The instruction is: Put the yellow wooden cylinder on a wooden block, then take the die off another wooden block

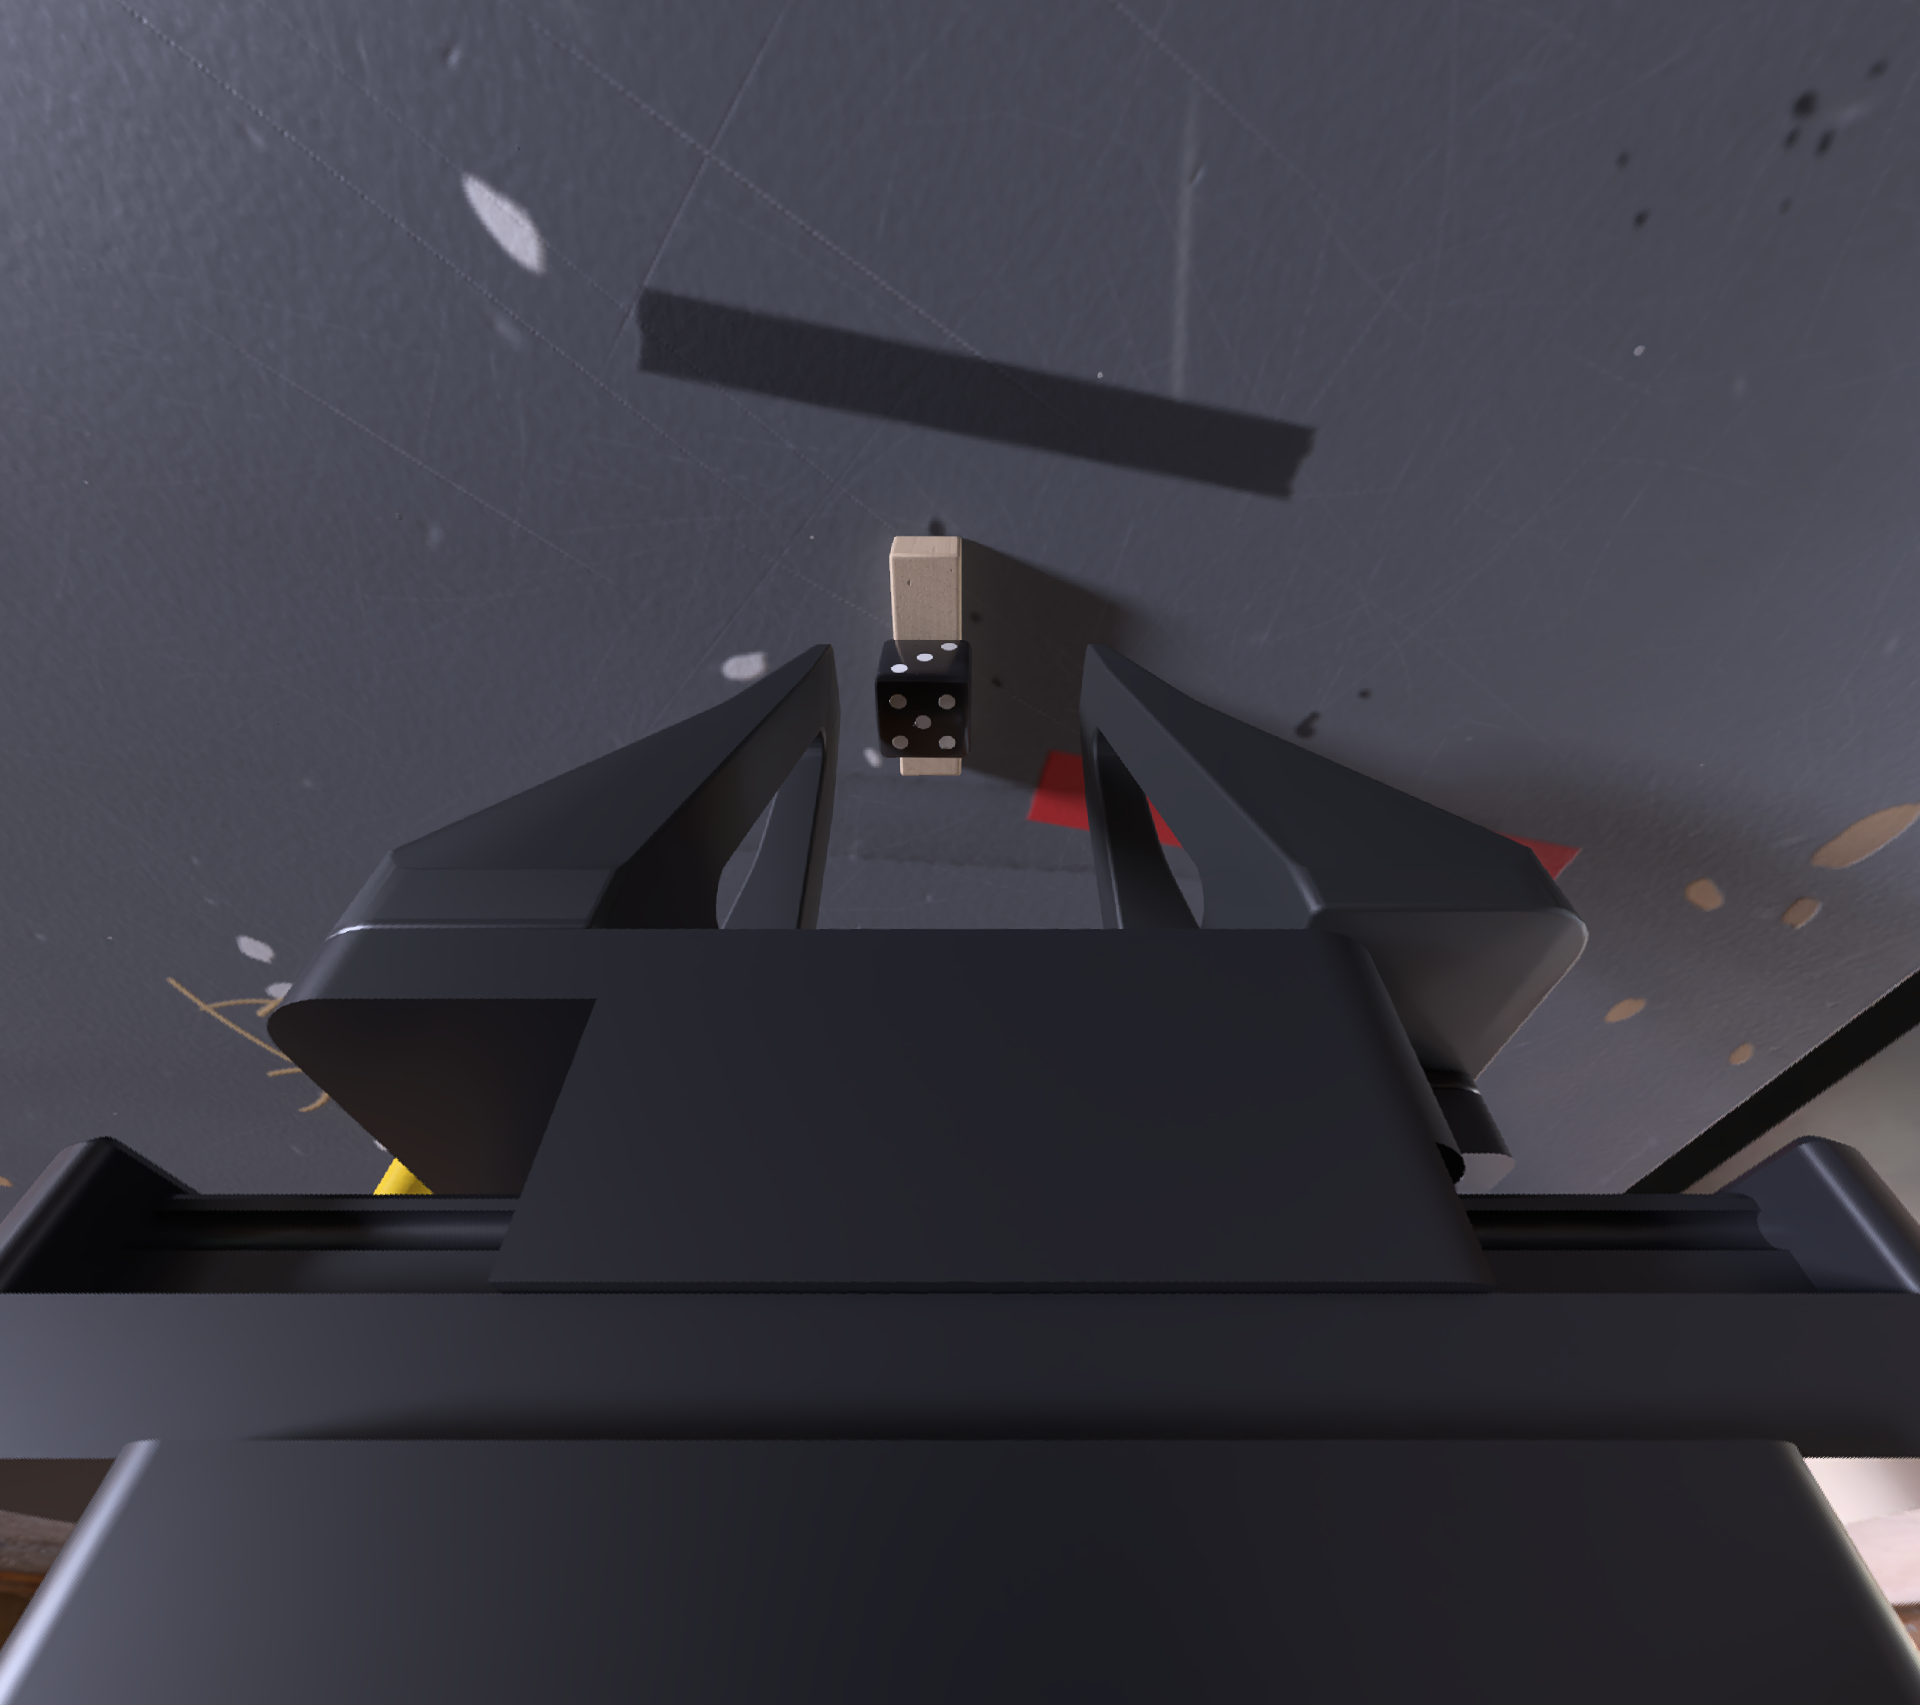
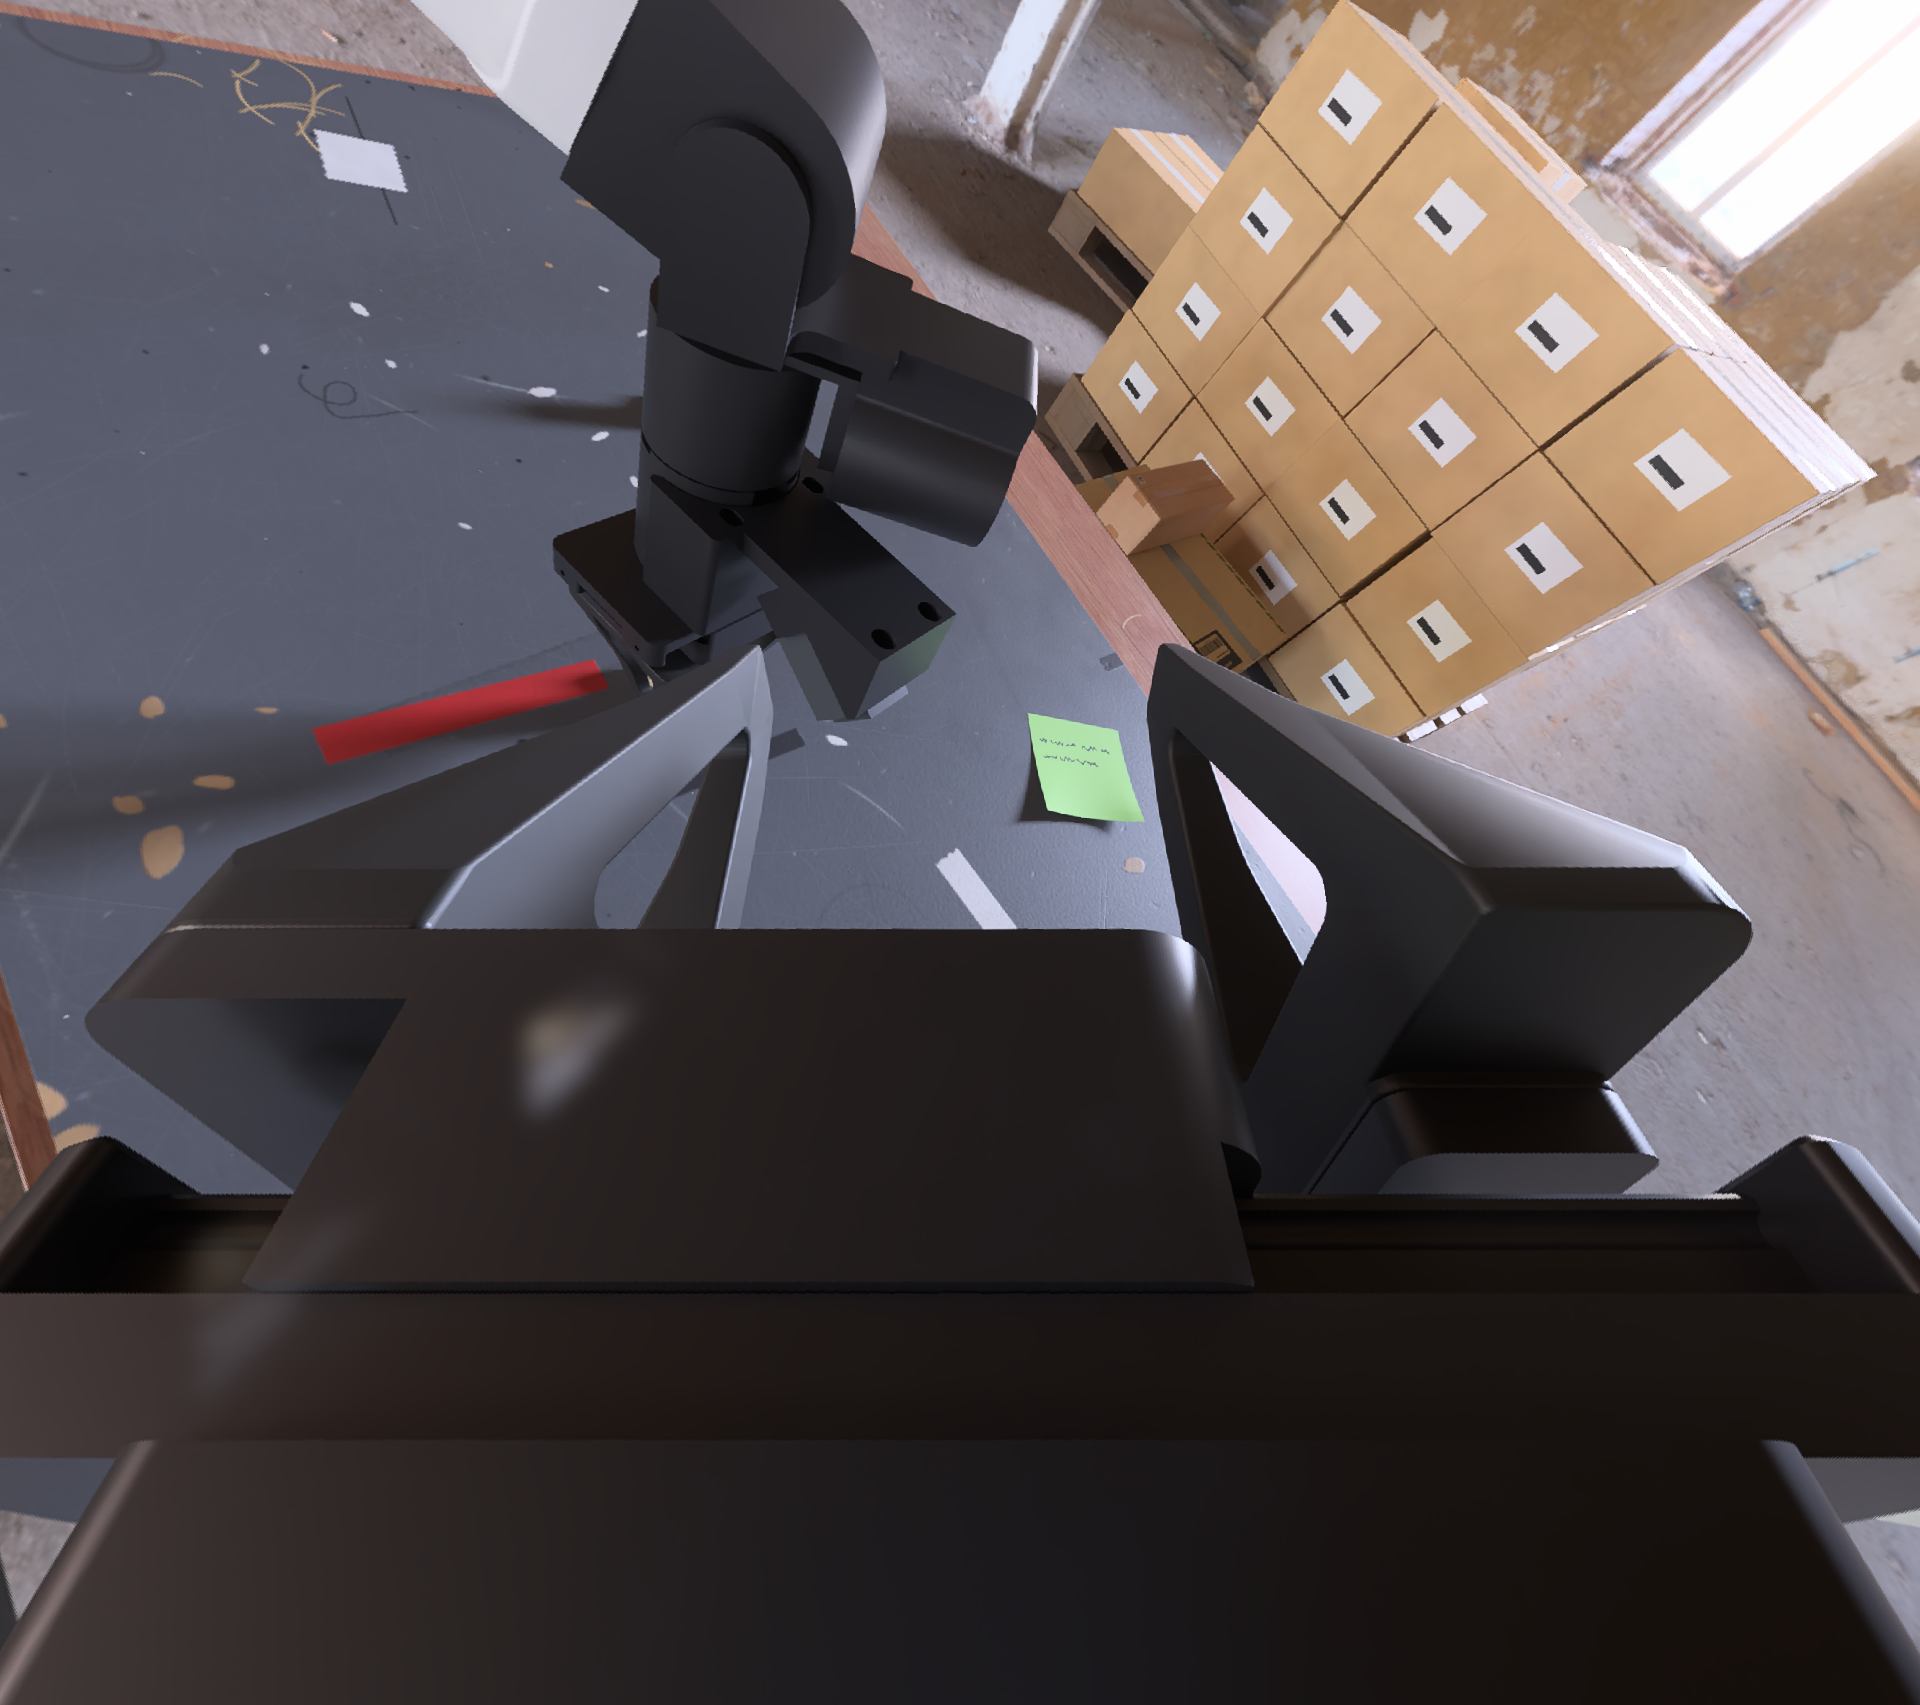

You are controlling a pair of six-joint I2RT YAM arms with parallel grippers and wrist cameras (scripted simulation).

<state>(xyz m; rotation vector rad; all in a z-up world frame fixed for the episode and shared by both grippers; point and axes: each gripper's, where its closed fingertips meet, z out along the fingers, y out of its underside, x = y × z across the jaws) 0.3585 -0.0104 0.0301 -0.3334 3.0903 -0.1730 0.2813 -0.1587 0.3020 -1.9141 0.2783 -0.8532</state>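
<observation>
In the left wrist view a black die (image 1: 923,701) with white pips sits on a pale wooden block (image 1: 925,590) lying on the dark grey table. My left gripper (image 1: 958,656) is open, its two fingers on either side of the die with a gap to each. A small yellow piece (image 1: 400,1177), likely the yellow cylinder, shows at the lower left behind the gripper body. In the right wrist view my right gripper (image 2: 961,668) is open and empty above the table. The left arm (image 2: 727,284) stands in front of it.
A red tape strip (image 2: 457,710) and a green sticky note (image 2: 1083,767) lie on the table (image 2: 208,460). A dark tape strip (image 1: 971,393) lies beyond the block. The table's wooden edge (image 2: 1070,512) runs at the right, with stacked cardboard boxes (image 2: 1455,367) beyond it.
</observation>
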